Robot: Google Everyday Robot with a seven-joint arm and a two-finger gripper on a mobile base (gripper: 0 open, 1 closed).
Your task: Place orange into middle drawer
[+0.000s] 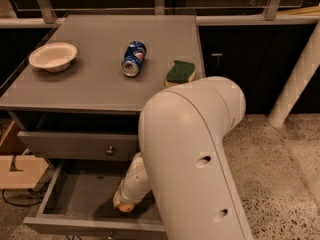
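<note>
The middle drawer (75,191) is pulled open below the upper knobbed drawer (80,146). My arm reaches down into it from the right. The gripper (122,202) is low inside the drawer near its front wall, mostly hidden by the wrist. The orange (126,207) shows as a small orange patch at the gripper's tip, just above or on the drawer floor. I cannot tell if it rests on the floor.
On the cabinet top lie a white bowl (52,56) at the left, a blue soda can (133,58) on its side in the middle, and a green sponge (180,72) at the right. My large white arm (200,154) covers the cabinet's right front. A wooden box (17,169) stands at the left.
</note>
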